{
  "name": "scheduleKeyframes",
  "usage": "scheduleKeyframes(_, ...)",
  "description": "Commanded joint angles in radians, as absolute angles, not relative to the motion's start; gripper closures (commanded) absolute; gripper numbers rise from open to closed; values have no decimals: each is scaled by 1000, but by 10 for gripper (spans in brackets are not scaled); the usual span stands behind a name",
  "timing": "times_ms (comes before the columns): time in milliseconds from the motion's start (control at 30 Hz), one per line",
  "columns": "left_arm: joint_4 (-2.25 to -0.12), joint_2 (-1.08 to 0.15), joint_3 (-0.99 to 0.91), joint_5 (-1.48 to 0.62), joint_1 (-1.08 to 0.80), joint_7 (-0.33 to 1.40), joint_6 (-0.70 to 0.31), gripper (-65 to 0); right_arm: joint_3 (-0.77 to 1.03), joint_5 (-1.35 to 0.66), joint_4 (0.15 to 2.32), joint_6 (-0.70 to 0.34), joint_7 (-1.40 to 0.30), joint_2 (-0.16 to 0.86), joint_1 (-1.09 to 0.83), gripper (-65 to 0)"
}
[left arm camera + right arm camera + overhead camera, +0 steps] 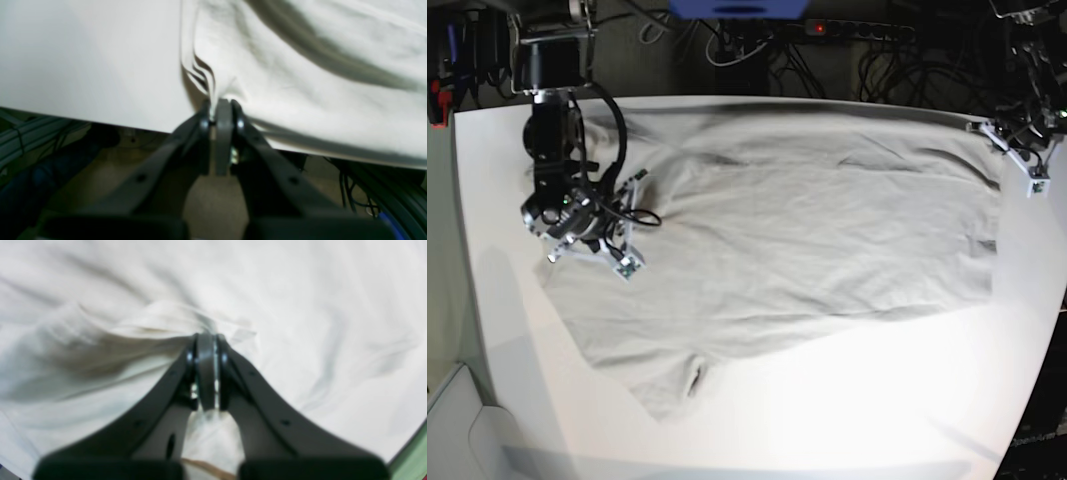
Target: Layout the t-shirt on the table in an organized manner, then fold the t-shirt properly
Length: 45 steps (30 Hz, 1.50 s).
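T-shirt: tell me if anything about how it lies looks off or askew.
The t-shirt lies spread but skewed and wrinkled on the table. The left gripper pinches a bunched, pleated edge right at the table's edge, and the right gripper pinches a raised fold. Nothing looks torn.

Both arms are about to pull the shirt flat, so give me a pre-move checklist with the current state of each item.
1. Left gripper shut on the t-shirt: ok, jaws together with pleated cloth pinched at the tips, right at the table edge.
2. Right gripper shut on the t-shirt: ok, jaws together with a bunched fold at the tips.
3. Shirt fully on the table: mostly ok; the left grip sits at the edge.
4. Shirt laid flat: not ok, wrinkles across the body and a ridge by the right gripper.
5. Single layer in each pinch: cannot tell; the left wrist view shows several stacked folds.
6. Neckline position: cannot tell.
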State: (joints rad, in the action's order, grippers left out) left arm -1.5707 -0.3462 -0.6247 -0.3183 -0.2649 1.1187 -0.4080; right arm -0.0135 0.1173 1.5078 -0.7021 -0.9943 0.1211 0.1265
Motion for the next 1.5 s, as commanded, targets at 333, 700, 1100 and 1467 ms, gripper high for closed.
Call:
scheduleKeyframes(333, -1584, -363, -631, -318, -254, 1110, -403, -5, -15, 114, 1643, -698, -993, 93, 208, 0)
scheduleKeyframes(700, -1584, -363, -631, -318, -259, 1110, -403, -5, -16, 117, 1641, -698, -995, 48, 239, 0)
scheduleKeyframes(1100, -1584, -363, -631, -318, -254, 1109, -403, -5, -105, 114, 1561, -698, -993, 120, 179, -179)
scheduleKeyframes(1467, -1593, -361, -633, -320, -255, 1101, -403, -148, -65, 116, 1682, -698, -995, 139, 142, -265)
